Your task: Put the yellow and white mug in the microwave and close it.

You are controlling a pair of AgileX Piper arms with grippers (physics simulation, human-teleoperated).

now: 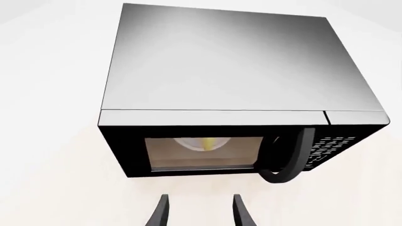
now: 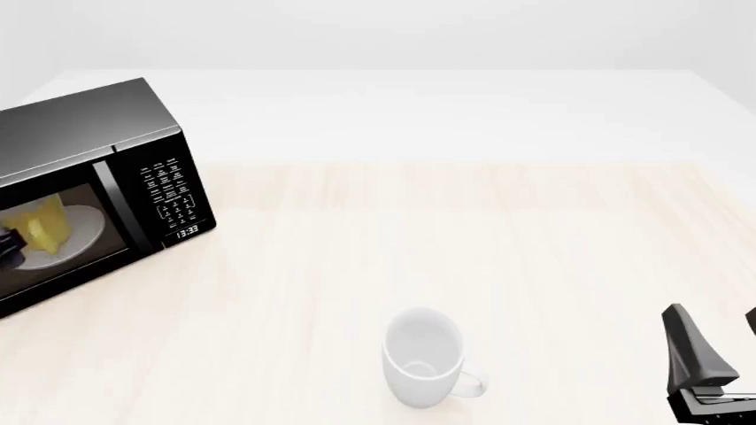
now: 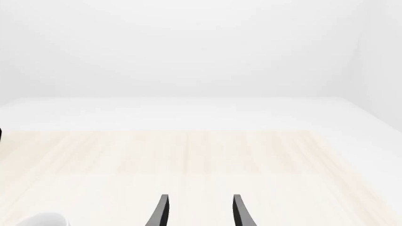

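The black microwave (image 2: 83, 142) stands at the table's left edge with its glass door lying flush against its front. Through the glass I see the yellow and white mug (image 2: 48, 226) on the white turntable plate (image 2: 81, 232). In the left wrist view the microwave (image 1: 238, 66) is seen from above and in front, and the mug (image 1: 204, 142) glows behind the door. My left gripper (image 1: 199, 212) is open and holds nothing, a short way back from the door. My right gripper (image 2: 718, 341) is open and holds nothing at the near right of the table.
A larger all-white mug (image 2: 422, 354) stands upright near the table's front, its handle toward the right gripper; its rim shows in the right wrist view (image 3: 41, 220). The microwave's door handle (image 1: 292, 157) and keypad (image 2: 168, 197) face the table's middle.
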